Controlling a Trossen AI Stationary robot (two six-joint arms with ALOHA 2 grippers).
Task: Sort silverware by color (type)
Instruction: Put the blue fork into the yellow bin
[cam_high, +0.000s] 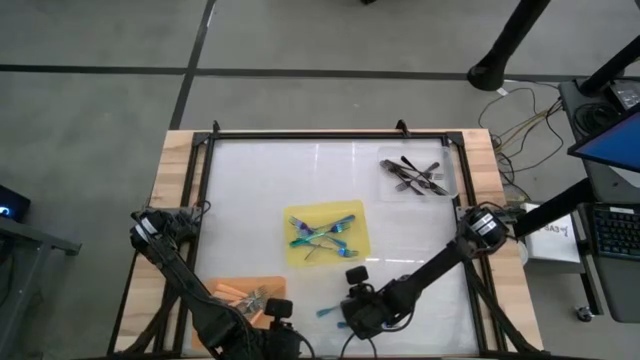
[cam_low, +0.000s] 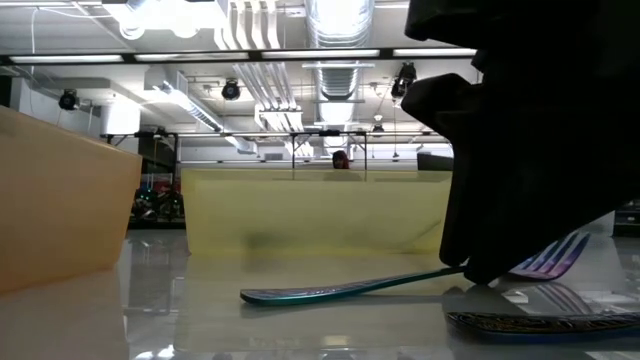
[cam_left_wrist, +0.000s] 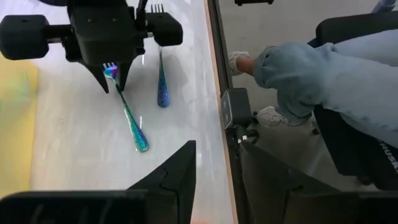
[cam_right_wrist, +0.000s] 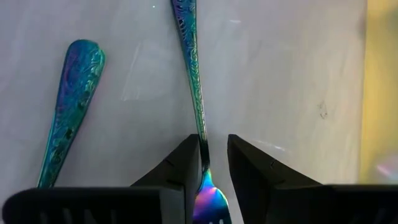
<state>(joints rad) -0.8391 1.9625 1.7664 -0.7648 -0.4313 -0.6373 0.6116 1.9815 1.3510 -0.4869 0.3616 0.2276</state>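
The sorting is looking well advanced: the dark forks (cam_high: 412, 176) are lying piled at the far right of the table (cam_high: 250, 190), a cluster of iridescent blue-teal forks (cam_high: 322, 233) is sitting on the yellow mat (cam_high: 355, 250) in the middle, and orange-handled forks (cam_high: 245, 294) are resting on the orange mat (cam_high: 225, 285) at the near left. Two iridescent stragglers are remaining on the bare white surface near the front edge. The right pincer (cam_right_wrist: 208, 177) is down over one of them, its fingers still open around the neck of that iridescent fork (cam_right_wrist: 194, 81) just behind the tines, handle end touching the table, head end tilting up in the low view. The second loose fork (cam_right_wrist: 68, 106) is lying just beside it, untouched. The left pincer (cam_high: 272, 312) is waiting at the near edge beside the orange mat, jaws spread and holding nothing. By my reading, this fork needs carrying to the yellow mat, then its neighbour, and the job is close to finished. A person's trouser leg is showing beyond the table edge.
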